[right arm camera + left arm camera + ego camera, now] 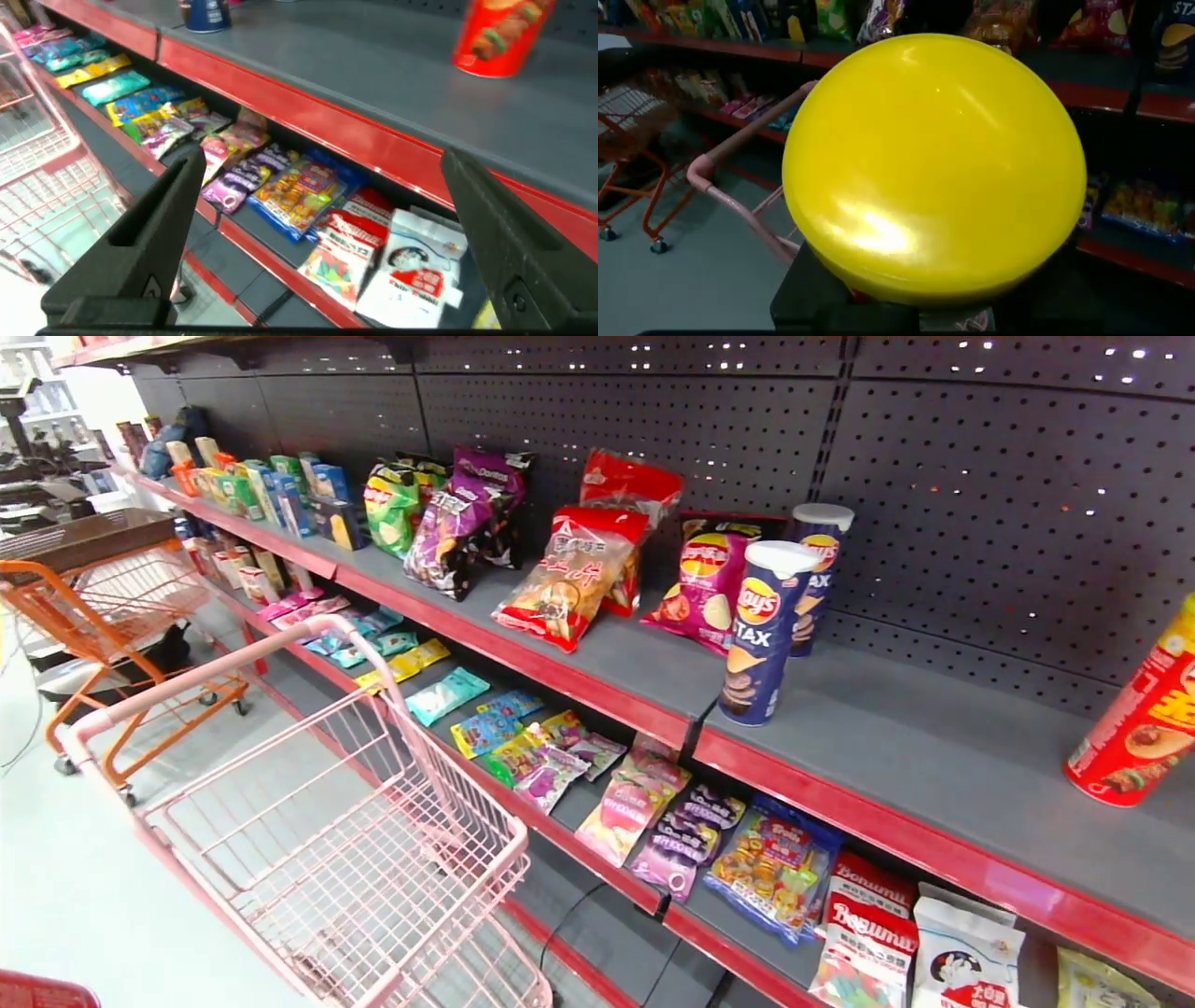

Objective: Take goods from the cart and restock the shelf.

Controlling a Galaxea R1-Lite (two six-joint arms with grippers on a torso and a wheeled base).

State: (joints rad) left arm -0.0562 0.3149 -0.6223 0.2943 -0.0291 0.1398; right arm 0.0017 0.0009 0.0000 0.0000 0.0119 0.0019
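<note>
A big round yellow lid [934, 163] of a can sits right in front of the left wrist camera. My left gripper [878, 313] shows as black parts just under it and seems shut on the can, whose body is hidden. My right gripper [327, 243] is open with nothing between its fingers, in front of the red edge of the grey shelf [392, 84]. The pink cart [355, 840] stands left of the shelf [934, 756]; its basket looks bare. A red can [1139, 719] stands on the shelf at the far right, two blue cans [761, 635] in the middle.
Chip bags [569, 579] and boxes [280, 495] line the shelf to the left. Candy packets [653, 812] fill the lower shelf. An orange cart [112, 607] stands further left on the floor. Bare grey shelf lies between the blue cans and the red can.
</note>
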